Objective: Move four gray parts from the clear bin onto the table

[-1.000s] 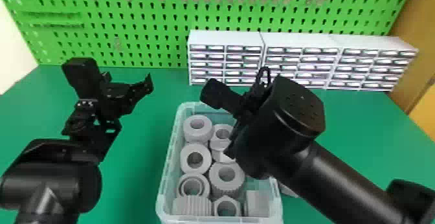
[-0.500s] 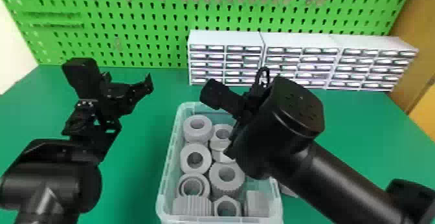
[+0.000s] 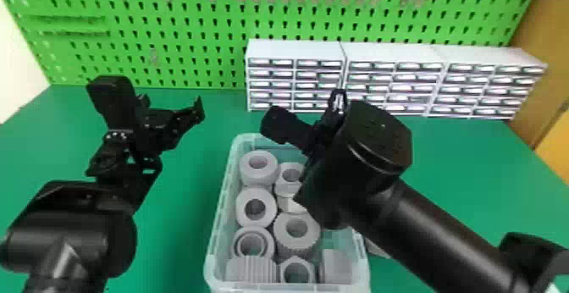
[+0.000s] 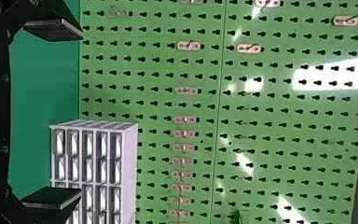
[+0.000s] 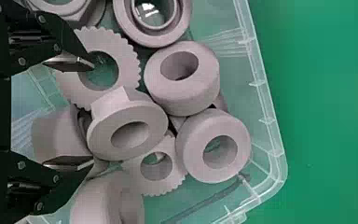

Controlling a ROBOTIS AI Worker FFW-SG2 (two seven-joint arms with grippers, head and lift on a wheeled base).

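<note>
Fingers are held apart on both grippers — right gripper (image 3: 324, 132) above gray parts (image 3: 312, 233) in the clear bin (image 3: 217, 228), left gripper (image 3: 171, 106) left of it.

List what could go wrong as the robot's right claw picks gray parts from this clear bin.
The gray parts crowd together, so the open right claw might drag a neighbor along. In the right wrist view, one of its fingertips lies across the larger toothed ring and could press on it when lowering. The flanged part sits tilted, so it may twist or slip if squeezed.
</note>
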